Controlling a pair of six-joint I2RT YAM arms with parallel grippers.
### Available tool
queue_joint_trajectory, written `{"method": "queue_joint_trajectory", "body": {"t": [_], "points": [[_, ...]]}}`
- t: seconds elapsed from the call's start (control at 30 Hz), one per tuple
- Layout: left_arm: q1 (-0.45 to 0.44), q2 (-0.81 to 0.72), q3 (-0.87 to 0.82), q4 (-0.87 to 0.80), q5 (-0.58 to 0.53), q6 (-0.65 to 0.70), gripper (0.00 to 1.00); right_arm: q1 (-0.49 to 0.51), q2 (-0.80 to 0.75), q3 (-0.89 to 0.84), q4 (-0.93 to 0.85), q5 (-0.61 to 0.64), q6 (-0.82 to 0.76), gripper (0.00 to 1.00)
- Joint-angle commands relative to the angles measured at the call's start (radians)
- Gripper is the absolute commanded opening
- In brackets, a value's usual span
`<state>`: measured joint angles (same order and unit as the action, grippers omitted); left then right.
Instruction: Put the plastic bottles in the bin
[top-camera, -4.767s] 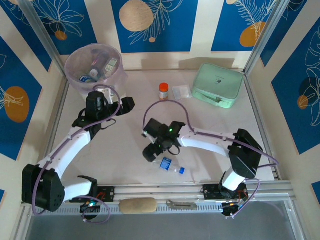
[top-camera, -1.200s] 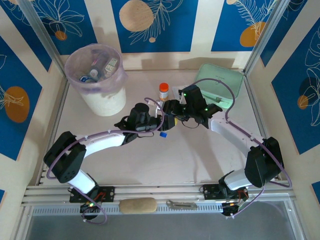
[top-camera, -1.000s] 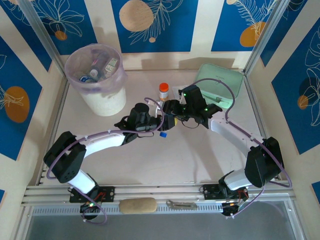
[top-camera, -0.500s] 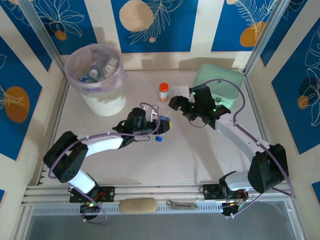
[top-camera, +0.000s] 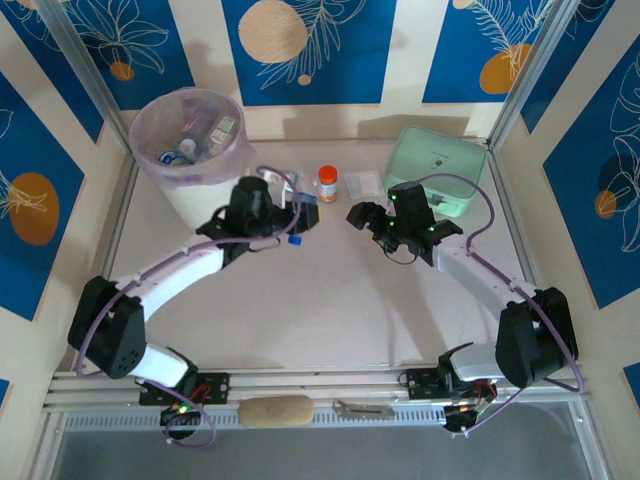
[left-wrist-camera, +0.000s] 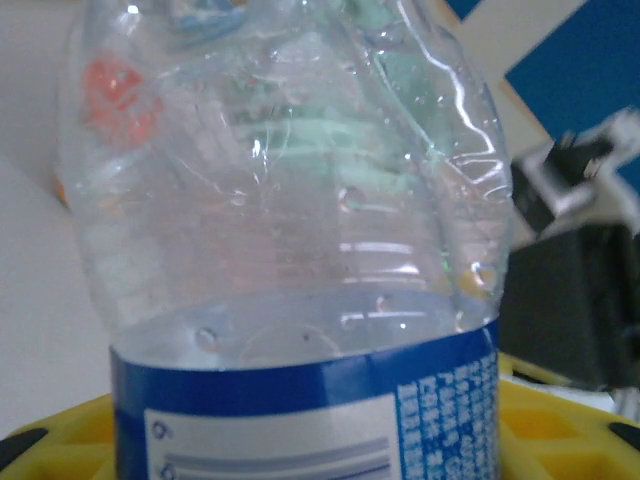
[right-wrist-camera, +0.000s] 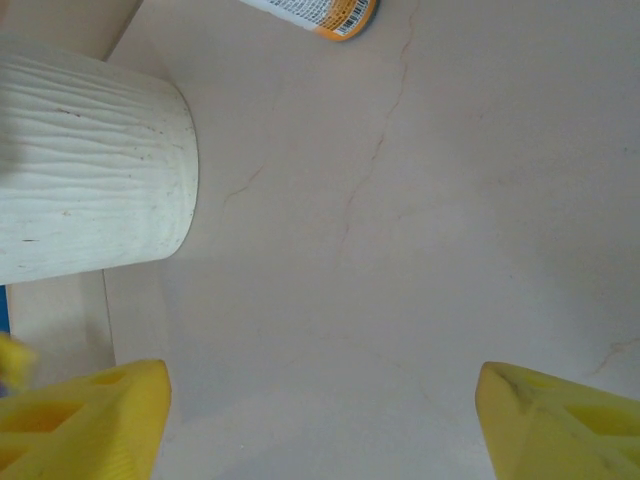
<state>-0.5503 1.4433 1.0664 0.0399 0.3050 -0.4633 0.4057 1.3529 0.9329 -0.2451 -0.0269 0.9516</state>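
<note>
My left gripper (top-camera: 292, 215) is clenched on a clear bottle (left-wrist-camera: 290, 230), pinching it at the blue label. It is mid-table, just right of the bin (top-camera: 150, 155). I judge that the low grip steadies it for the carry to the bin. My right gripper (right-wrist-camera: 320, 410) is released and empty, standing off to the right. The left wrist view shows the bottle's crumpled wall. The top view shows the gap to the bin.

The pale veined counter (top-camera: 350, 300) is carrying four things along its far side: the bin (top-camera: 238, 150) is standing far left, an orange-capped jar (top-camera: 327, 184) is standing mid-counter, a clear packet (top-camera: 364, 183) is lying just beside it, and a mint green container (top-camera: 437, 170) is sitting further right.
</note>
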Motion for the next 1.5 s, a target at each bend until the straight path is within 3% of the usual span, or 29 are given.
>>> {"method": "queue_joint_trajectory", "body": {"t": [0.0,0.27,0.47,0.83,1.07,1.3,1.47], "points": [[0.072,-0.048,0.113,-0.174,-0.019,0.159,0.36,0.016,0.019,-0.012,0.026,-0.018,0.014,0.81],[0.226,-0.068,0.370,-0.442,-0.078,0.352,0.36,0.026,0.029,-0.014,0.026,-0.009,0.007,0.81],[0.378,-0.096,0.475,-0.514,-0.140,0.421,0.36,0.024,0.040,-0.007,0.024,-0.008,0.002,0.81],[0.687,0.037,0.581,-0.483,-0.064,0.324,0.35,0.027,0.036,0.017,-0.004,-0.002,-0.010,0.81],[0.718,0.208,0.767,-0.598,-0.065,0.361,0.35,0.026,0.011,0.014,-0.026,0.015,-0.013,0.81],[0.719,0.295,0.843,-0.654,-0.072,0.375,0.35,0.025,0.004,0.011,-0.031,0.019,-0.012,0.81],[0.719,0.300,0.842,-0.659,-0.061,0.370,0.48,0.025,-0.001,0.009,-0.031,0.022,-0.014,0.81]]}}
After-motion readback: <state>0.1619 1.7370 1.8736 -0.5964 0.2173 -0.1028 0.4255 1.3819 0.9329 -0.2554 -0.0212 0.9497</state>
